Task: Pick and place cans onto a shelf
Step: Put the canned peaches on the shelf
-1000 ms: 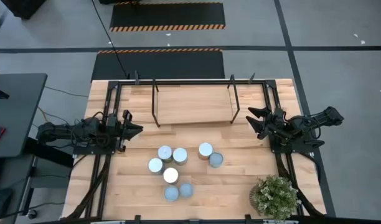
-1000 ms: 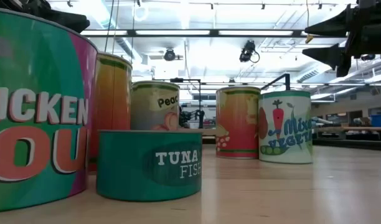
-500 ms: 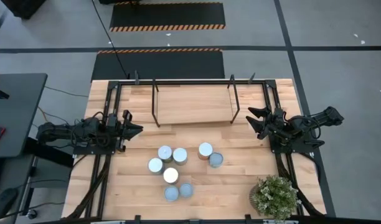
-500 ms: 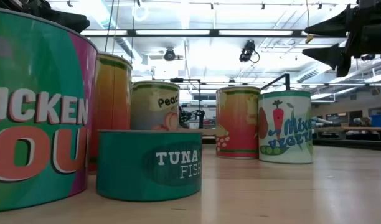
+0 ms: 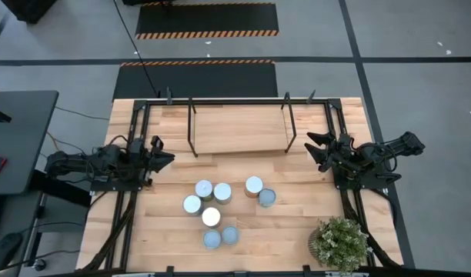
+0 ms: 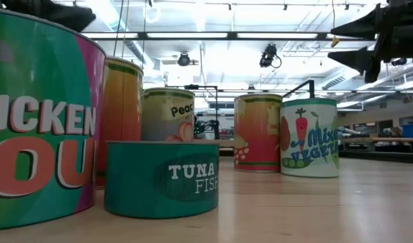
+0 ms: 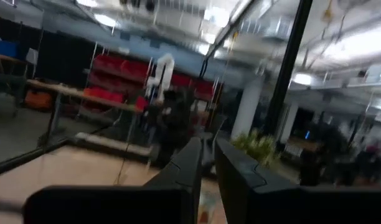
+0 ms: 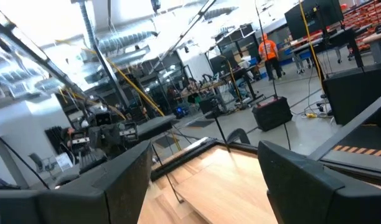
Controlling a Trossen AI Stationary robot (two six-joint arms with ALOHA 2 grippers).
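Eight cans [image 5: 220,192] cluster tight on the worktop [image 5: 297,223], shelf [image 5: 239,129] bare; left end effector [image 5: 168,158] nearly together, right end effector [image 5: 311,146] apart: reaching in risks toppling neighbours

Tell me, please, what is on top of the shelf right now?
Nothing shows on the shelf: its light-wood board is bare in the high view. All eight cans stand on the table in front of it. What lies under the board cannot be seen; the board covers it.

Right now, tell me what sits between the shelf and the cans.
Nothing: in the high view only bare tabletop lies between the shelf and the cans.
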